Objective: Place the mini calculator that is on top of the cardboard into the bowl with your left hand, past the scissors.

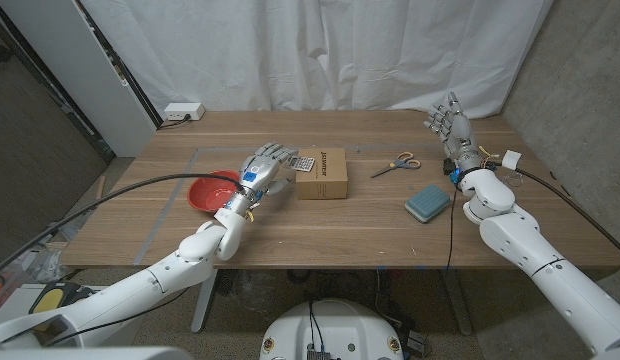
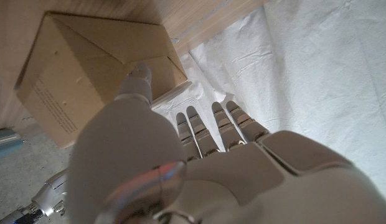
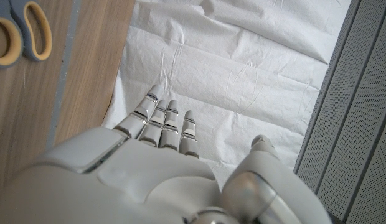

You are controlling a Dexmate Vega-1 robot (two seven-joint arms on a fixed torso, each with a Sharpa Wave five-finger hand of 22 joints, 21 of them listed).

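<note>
On the worktop (image 1: 170, 225) centre, the mini calculator (image 1: 303, 164) lies on top of the cardboard box (image 1: 324, 176), toward its left end; the left robot hand (image 1: 264, 168) hovers just left of the box with fingers spread, holding nothing, and the red bowl (image 1: 211, 193) sits just left of and nearer than that hand. Scissors (image 1: 397, 164) lie right of the box, with a blue sponge (image 1: 427, 202) nearer and further right. Right robot hand (image 1: 452, 127) is raised at the far right, fingers apart and empty, well clear of everything.
</note>
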